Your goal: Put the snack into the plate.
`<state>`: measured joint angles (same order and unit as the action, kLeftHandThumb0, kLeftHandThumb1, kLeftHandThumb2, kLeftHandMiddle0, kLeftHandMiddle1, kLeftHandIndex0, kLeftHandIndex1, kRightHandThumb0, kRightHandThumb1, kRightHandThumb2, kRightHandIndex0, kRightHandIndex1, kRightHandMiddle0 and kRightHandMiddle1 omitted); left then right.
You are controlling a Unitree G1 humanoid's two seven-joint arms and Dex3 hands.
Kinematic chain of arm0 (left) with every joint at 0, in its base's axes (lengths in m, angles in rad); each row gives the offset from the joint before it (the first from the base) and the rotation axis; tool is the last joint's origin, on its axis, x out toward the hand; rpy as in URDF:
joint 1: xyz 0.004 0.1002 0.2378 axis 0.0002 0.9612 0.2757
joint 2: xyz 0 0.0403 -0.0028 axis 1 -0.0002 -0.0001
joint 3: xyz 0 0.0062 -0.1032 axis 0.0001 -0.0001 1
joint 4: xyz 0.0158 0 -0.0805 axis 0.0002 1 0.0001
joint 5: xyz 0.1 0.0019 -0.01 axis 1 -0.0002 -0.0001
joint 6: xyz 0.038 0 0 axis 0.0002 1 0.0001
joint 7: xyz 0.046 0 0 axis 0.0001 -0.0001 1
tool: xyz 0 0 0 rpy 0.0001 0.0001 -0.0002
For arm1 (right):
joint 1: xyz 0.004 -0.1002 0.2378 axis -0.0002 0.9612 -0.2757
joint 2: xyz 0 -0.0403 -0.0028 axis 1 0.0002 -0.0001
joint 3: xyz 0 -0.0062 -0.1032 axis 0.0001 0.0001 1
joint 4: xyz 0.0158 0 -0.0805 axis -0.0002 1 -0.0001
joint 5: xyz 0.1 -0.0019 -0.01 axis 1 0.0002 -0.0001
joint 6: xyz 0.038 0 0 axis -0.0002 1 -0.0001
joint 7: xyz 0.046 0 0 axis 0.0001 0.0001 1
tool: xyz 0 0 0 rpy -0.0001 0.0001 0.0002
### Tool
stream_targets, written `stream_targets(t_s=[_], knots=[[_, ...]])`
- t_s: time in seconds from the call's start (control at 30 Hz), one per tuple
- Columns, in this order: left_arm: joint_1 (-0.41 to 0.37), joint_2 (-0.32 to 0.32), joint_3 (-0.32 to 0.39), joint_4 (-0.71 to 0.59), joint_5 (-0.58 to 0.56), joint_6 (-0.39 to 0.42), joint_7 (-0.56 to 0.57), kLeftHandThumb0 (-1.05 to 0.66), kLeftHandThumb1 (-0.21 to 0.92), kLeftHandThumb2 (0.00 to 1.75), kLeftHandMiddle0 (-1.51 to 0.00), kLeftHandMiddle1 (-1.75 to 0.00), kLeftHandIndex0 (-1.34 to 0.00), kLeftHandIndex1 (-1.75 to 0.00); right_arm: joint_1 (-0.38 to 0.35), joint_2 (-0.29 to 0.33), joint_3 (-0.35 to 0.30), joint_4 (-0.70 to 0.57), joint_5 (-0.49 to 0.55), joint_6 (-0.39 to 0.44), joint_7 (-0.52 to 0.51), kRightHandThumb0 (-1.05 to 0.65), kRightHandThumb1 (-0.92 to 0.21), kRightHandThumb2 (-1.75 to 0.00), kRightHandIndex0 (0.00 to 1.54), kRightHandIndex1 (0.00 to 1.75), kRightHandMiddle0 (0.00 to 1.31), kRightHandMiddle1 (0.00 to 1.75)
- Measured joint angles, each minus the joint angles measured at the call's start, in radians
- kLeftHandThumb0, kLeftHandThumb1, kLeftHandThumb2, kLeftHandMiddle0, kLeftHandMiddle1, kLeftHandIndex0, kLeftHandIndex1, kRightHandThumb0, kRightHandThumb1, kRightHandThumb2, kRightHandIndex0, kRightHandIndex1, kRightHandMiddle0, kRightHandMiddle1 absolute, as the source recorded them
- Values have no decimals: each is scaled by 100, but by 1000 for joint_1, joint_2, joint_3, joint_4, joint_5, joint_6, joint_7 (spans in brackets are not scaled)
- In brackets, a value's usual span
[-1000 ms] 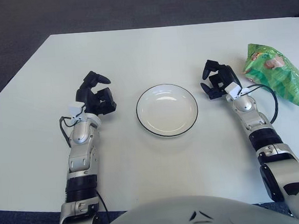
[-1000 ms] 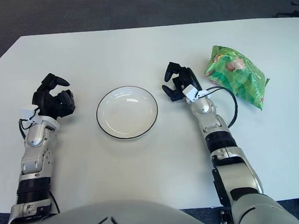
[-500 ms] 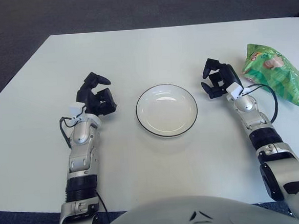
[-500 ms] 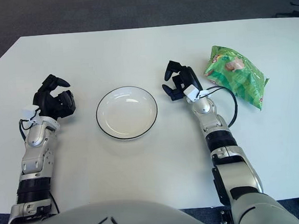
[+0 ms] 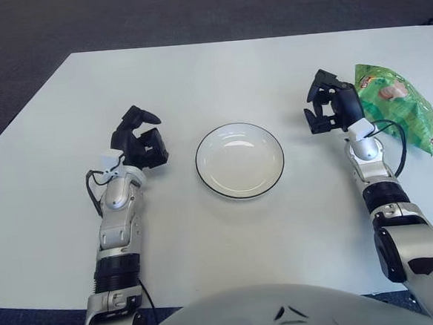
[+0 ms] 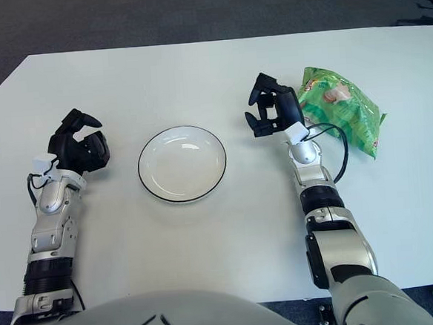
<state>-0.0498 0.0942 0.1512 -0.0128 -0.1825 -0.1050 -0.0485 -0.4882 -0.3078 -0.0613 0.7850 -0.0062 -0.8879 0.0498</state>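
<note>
Your right hand (image 5: 332, 108) is just beside the green snack bag (image 5: 395, 105) on the bench (image 5: 218, 73), fingers closed, holding nothing. The bag lies right of the plate (image 5: 239, 161). Your left hand (image 5: 139, 138) shows left of the plate, also closed.

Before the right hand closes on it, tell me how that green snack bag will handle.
The green snack bag looks puffed and crinkled, so it is probably light and soft, and will likely dent under the right hand, which shows closed beside it. Its glossy film may be slippery. Pushed, it should slide on the table, not roll.
</note>
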Motion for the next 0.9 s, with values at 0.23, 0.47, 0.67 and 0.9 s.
stream_targets(t_s=[0.23,0.47,0.67,0.9], knots=[[1,6,0,5,-1,-10,-12,-48,31,132,-122,-175,-61,-175,31,10,-51,-88,105,1,45,-47,-34,-128,99,175,59,175],[0,7,0,5,-1,-16,-15,-47,33,130,-122,-175,-60,-175,118,19,-60,-296,114,135,45,-45,-41,-120,97,175,54,175],[-1,7,-3,4,-1,-21,-16,-47,35,128,-121,-175,-59,-175,176,4,-69,-415,84,253,43,-44,-44,-116,96,175,51,175],[-2,7,-8,4,-1,-28,-18,-47,35,127,-122,-175,-58,-175,262,-67,-96,-611,-99,378,16,-44,-45,-115,90,175,51,175]])
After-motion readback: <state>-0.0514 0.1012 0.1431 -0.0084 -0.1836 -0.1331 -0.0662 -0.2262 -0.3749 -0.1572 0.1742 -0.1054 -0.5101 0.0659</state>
